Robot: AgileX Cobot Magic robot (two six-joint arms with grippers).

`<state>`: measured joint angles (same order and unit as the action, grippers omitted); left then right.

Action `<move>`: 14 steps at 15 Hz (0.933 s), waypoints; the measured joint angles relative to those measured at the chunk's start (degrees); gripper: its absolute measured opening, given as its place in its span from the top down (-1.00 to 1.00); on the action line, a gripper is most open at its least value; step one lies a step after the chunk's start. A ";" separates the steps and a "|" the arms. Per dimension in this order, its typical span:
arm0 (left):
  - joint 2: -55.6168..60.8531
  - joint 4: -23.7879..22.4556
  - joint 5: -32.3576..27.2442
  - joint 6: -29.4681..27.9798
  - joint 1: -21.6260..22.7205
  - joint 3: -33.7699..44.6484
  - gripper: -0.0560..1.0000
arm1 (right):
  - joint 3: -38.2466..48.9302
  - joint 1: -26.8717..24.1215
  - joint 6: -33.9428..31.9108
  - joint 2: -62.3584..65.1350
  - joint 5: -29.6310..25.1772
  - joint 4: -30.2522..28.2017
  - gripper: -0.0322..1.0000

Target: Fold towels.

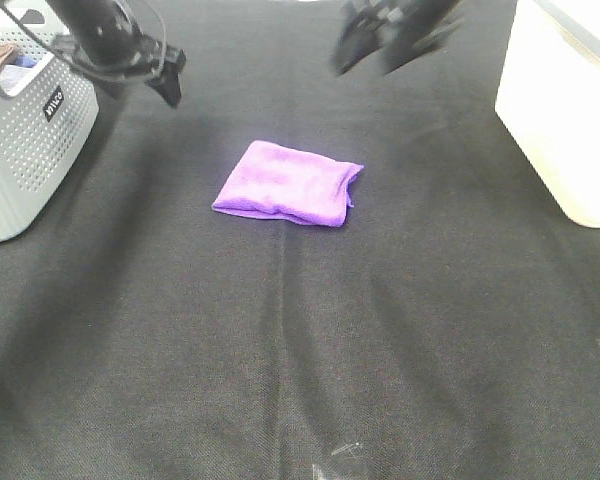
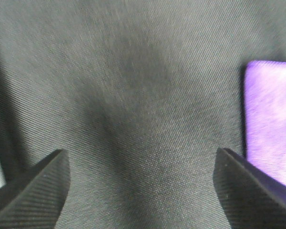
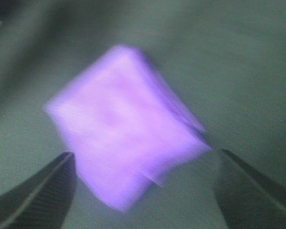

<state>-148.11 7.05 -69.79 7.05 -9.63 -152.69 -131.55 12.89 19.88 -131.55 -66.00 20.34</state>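
Observation:
A purple towel [image 1: 288, 183] lies folded into a small rectangle on the black table cloth, in the middle of the exterior view. My left gripper [image 1: 170, 82] hangs open above the table at the far left, well away from the towel; its wrist view shows wide-apart fingers [image 2: 35, 195] and an edge of the towel [image 2: 271, 119]. My right gripper [image 1: 365, 50] is raised at the far side, blurred by motion. The right wrist view shows the towel [image 3: 126, 143] below, between open fingers [image 3: 38, 191] that touch nothing.
A grey perforated basket [image 1: 25, 150] holding cloth bits stands at the left edge. A cream box [image 1: 565, 110] stands at the right edge. Black cloth [image 1: 300, 350] covers the table.

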 joint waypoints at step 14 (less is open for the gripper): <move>48.07 -2.46 0.23 2.23 12.43 41.88 -0.54 | 39.94 -13.29 -13.29 51.74 -3.44 -12.89 -0.64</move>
<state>-100.04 4.58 -69.56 9.28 2.81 -110.81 -91.62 -0.40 6.59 -79.81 -69.44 7.45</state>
